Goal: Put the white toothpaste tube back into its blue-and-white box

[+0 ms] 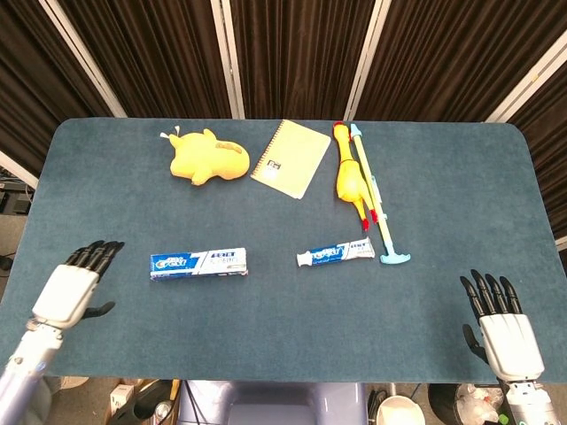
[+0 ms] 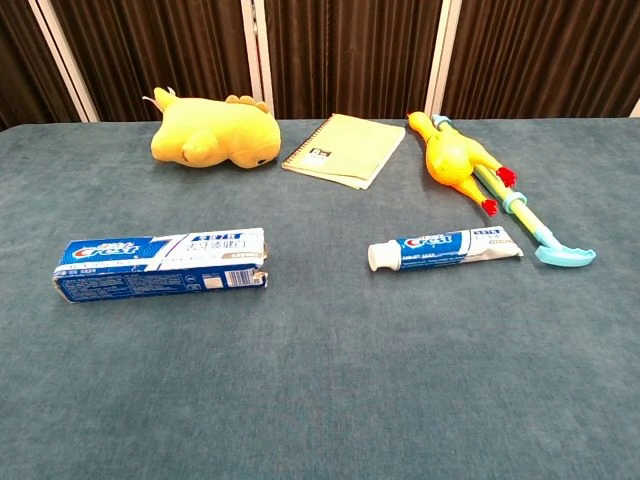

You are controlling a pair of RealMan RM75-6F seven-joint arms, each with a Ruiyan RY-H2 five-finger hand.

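Observation:
The blue-and-white toothpaste box (image 1: 198, 263) (image 2: 162, 264) lies flat on the left half of the table. The white toothpaste tube (image 1: 336, 254) (image 2: 444, 249) lies flat to its right, cap pointing left, well apart from the box. My left hand (image 1: 73, 288) hovers over the near-left part of the table, left of the box, fingers spread and holding nothing. My right hand (image 1: 498, 322) sits at the near-right table edge, fingers extended, empty. Neither hand shows in the chest view.
A yellow plush duck (image 1: 209, 158) (image 2: 212, 133), a spiral notebook (image 1: 291, 158) (image 2: 343, 148), a rubber chicken (image 1: 349, 175) (image 2: 455, 161) and a yellow-and-blue stick toy (image 1: 377, 205) (image 2: 535, 227) lie along the far half of the blue table (image 1: 283, 328).

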